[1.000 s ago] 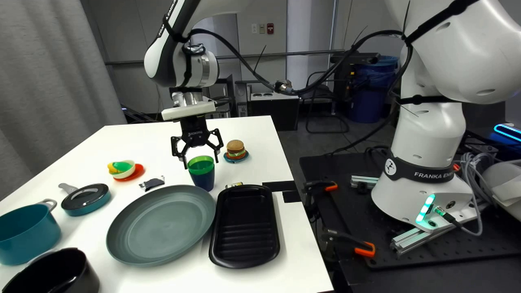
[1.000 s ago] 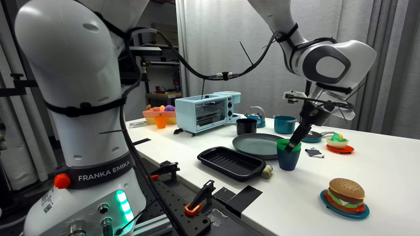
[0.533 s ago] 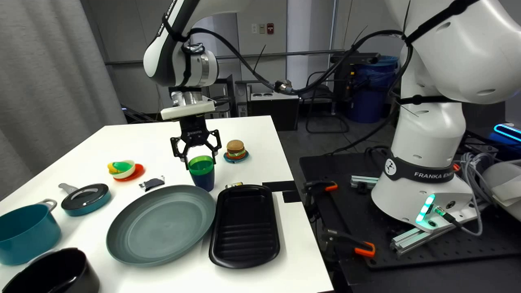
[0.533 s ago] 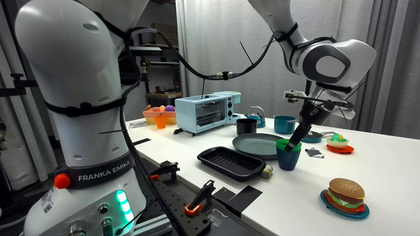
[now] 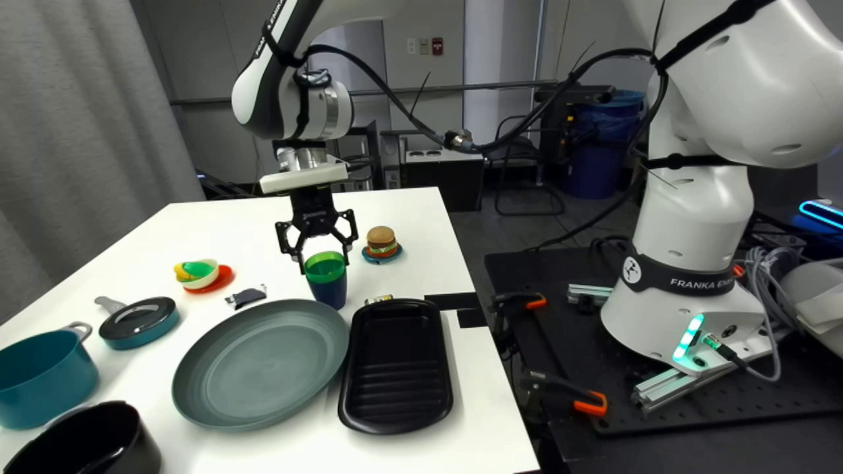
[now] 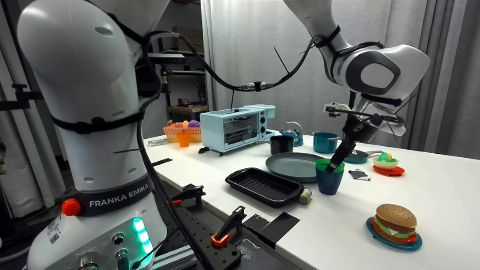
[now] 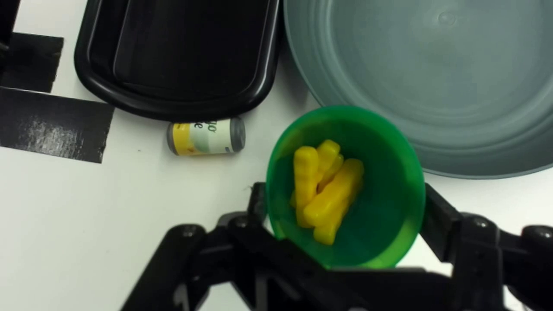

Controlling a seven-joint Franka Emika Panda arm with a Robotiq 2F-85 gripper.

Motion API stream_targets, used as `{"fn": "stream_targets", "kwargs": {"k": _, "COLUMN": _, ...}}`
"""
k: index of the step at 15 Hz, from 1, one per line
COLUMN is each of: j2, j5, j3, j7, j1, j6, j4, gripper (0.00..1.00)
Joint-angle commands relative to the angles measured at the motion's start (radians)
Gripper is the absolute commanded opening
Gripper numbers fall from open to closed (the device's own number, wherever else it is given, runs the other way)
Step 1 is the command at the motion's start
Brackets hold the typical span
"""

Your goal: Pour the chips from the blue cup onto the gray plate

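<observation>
Drawn inward since earlier, the claw (image 5: 325, 263) pinches the green-rimmed tumbler (image 5: 328, 289), whose fries (image 7: 330, 196) could miss the gray plate (image 5: 263, 362) if tipped early

Chips (image 7: 332, 194) in cup (image 5: 328, 291) beside plate (image 5: 263, 362)

Looks smooth and matt on the round gray-green plastic plate (image 5: 263, 365), glossy on the black rectangular tray (image 7: 190, 47) of unclear material. Seems translucent inside the round green-and-blue plastic cup (image 7: 389, 190), shiny on the yellow stick-shaped plastic chips (image 7: 332, 196).
</observation>
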Motion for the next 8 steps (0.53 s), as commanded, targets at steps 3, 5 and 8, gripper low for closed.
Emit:
{"fn": "stream_targets", "kwargs": {"k": 3, "j2": -0.076, "j5": -0.029, "j3": 0.002, "j7": -0.014, "j1": 0.017, "j6": 0.039, "j4": -0.065, "gripper": 0.57}}
{"fn": "stream_targets", "kwargs": {"k": 5, "j2": -0.098, "j5": -0.039, "j3": 0.002, "j7": -0.023, "j1": 0.024, "j6": 0.058, "j4": -0.087, "gripper": 0.57}}
{"fn": "stream_targets", "kwargs": {"k": 8, "j2": -0.138, "j5": -0.049, "j3": 0.003, "j7": -0.036, "j1": 0.037, "j6": 0.093, "j4": -0.13, "gripper": 0.57}}
